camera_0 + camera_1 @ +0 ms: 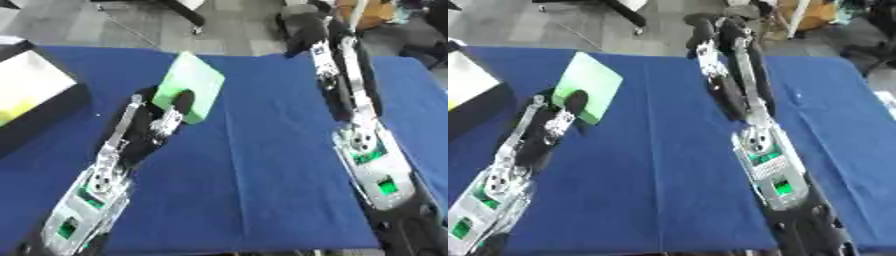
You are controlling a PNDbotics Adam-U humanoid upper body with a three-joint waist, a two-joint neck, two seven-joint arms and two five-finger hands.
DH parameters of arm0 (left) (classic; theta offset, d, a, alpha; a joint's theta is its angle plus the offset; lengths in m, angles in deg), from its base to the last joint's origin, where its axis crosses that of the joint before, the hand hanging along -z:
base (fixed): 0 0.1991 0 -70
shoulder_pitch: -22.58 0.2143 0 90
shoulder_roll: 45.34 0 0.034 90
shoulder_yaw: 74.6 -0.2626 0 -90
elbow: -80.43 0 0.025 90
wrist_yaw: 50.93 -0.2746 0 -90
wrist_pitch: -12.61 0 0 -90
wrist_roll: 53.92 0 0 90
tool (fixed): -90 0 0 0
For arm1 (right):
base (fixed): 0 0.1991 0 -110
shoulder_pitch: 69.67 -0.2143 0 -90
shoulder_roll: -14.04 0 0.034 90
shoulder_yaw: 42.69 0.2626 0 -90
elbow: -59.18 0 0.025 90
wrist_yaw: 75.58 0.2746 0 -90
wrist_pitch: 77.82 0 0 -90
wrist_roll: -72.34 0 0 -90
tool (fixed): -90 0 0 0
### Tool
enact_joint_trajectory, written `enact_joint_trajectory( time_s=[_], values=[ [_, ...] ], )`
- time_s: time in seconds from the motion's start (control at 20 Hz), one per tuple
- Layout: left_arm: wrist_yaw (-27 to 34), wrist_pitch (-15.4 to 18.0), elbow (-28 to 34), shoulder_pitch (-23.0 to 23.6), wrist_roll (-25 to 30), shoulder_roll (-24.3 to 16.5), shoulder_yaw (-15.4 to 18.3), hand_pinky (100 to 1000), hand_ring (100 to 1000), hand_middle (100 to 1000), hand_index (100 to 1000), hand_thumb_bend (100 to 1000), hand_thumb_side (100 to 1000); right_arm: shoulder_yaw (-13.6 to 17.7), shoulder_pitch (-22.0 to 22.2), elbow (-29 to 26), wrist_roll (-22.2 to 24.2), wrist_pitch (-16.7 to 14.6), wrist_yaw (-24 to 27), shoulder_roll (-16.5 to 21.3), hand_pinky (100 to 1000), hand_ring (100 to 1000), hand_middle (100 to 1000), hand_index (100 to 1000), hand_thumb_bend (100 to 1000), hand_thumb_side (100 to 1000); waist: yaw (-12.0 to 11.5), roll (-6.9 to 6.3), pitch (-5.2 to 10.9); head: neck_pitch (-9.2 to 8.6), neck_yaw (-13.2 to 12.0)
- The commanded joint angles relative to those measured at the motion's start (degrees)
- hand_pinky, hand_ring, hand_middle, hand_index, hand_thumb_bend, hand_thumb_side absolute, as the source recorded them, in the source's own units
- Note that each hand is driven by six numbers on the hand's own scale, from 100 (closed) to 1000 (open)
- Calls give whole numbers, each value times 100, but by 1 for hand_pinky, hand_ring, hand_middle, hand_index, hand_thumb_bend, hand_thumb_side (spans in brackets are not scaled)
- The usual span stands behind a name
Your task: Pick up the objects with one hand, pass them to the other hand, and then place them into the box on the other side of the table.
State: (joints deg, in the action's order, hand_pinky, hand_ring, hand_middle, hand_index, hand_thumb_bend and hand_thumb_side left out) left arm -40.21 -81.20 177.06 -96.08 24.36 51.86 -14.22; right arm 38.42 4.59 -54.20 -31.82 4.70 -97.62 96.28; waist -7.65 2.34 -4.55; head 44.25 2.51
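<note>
The box at the upper left is cut by the frame's left edge, more so in the right eye view. The left hand covers the lower part of the green block. The right hand, top centre, is blurred; its fingers cannot be read.

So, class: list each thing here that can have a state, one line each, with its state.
Left hand: shut on the green block, raised over the table.
Green block: held, tilted, off the blue cloth.
Right hand: extended past the table's far edge, holding nothing; fingers unclear.
Box: open-topped, at the left edge.
</note>
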Motion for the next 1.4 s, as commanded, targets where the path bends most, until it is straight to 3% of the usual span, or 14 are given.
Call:
enact_joint_trajectory(
  time_s=[0.05,0.1,0.2,0.3,0.45,0.5,0.8,0.95,1.2,1.4],
  values=[
    [-207,65,61,-169,-208,-377,364,532,280,258,485,100,507,164,96,-119,-97,-20,-132,202,541,478,464,716,100,960,50,-64,124,-13,-856],
    [-286,65,-10,-258,-287,-504,491,530,283,260,488,100,502,180,196,-120,-56,15,-191,265,542,478,463,715,100,959,68,-125,150,-13,-1142],
    [-445,-8,-217,-486,-446,-763,750,529,287,264,492,100,468,192,409,-120,9,4,-305,321,543,478,462,714,100,959,94,-194,182,-13,-1430],
    [-604,-145,-462,-672,-605,-1021,1008,527,290,265,494,100,390,184,524,-120,59,-32,-390,343,545,479,463,716,100,955,128,-240,197,-17,-1595],
    [-845,-368,-834,-800,-846,-1413,1400,526,290,265,494,100,377,144,570,-121,140,-73,-478,352,545,480,463,716,100,954,220,-265,205,-60,-1755],
    [-929,-413,-902,-803,-930,-1550,1537,520,291,265,494,100,275,128,568,-121,163,-81,-486,346,546,481,463,715,100,951,255,-265,201,-74,-1792],
    [-1435,-866,-1629,-403,-1436,-2372,2265,509,301,271,496,100,100,52,614,-121,410,-114,-530,295,548,482,462,715,100,948,437,-250,170,-159,-1746],
    [-1686,-1116,-2036,-97,-1687,-2780,2534,508,306,276,498,100,100,18,602,-121,502,-136,-532,259,549,483,462,714,100,947,529,-222,152,-201,-1784],
    [-2114,-1544,-2732,190,-1731,-3407,2584,571,386,368,582,100,100,-44,572,-121,623,-176,-485,196,550,483,462,711,100,942,697,-159,149,-232,-1747],
    [-2457,-1887,-3289,98,-1408,-3264,2704,641,458,478,686,100,120,-81,616,-121,741,-191,-471,162,550,483,461,705,100,943,773,-120,173,-194,-1678]
  ],
)
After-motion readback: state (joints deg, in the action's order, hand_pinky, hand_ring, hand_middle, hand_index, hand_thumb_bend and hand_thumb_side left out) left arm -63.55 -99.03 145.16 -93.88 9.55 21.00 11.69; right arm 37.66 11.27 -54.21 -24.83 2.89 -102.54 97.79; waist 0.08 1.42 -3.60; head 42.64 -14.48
